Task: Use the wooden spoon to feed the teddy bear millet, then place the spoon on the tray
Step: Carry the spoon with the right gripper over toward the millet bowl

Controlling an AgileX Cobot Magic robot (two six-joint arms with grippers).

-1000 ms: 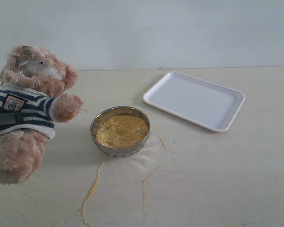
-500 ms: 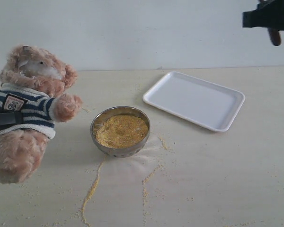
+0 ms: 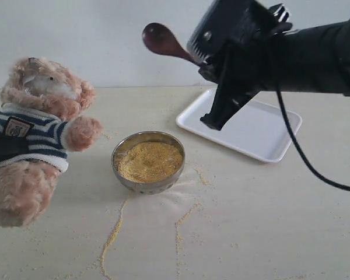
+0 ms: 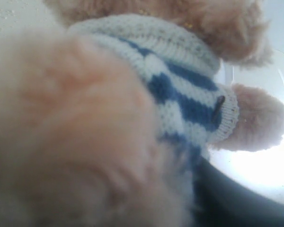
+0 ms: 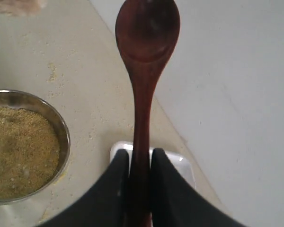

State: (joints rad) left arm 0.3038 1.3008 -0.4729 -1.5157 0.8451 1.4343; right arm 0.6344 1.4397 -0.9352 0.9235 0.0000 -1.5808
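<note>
The right gripper (image 3: 202, 63) is clamped narrowly on the wooden spoon (image 3: 163, 42), its two dark fingers (image 5: 114, 189) pinching the lower end of the handle. The spoon is in the air, above and behind the metal bowl (image 3: 149, 184), between the teddy bear (image 3: 41, 99) and the tray (image 3: 262, 131). In the exterior view its long axis runs from the gripper up and to the left. The oval end leads and points toward the bear's side of the scene, at about the level of the top of the bear's head but well apart from it. In the right wrist view the spoon's hollow faces the camera and shows bare dark wood.

The bear is held in the air over the left side of the worktop (image 3: 268, 216), leaning back, with one paw stretched toward the bowl. A strip of bare worktop lies between paw and rim. A dark finger of the left gripper (image 3: 1, 150) crosses its striped shirt at the waist. The left wrist view is filled with fur and knit pressed close, so the gripper appears closed on the bear.

The bowl holds the millet (image 3: 150, 161) nearly to its rim. Thin trails of loose grain (image 3: 113, 233) run from the bowl toward the worktop's near edge. The tray lies flat to the right of the bowl and farther back, set at an angle, with a gap between the two. The right arm and its hanging cable (image 3: 297, 153) pass in front of the tray. The near right part of the worktop is open.
</note>
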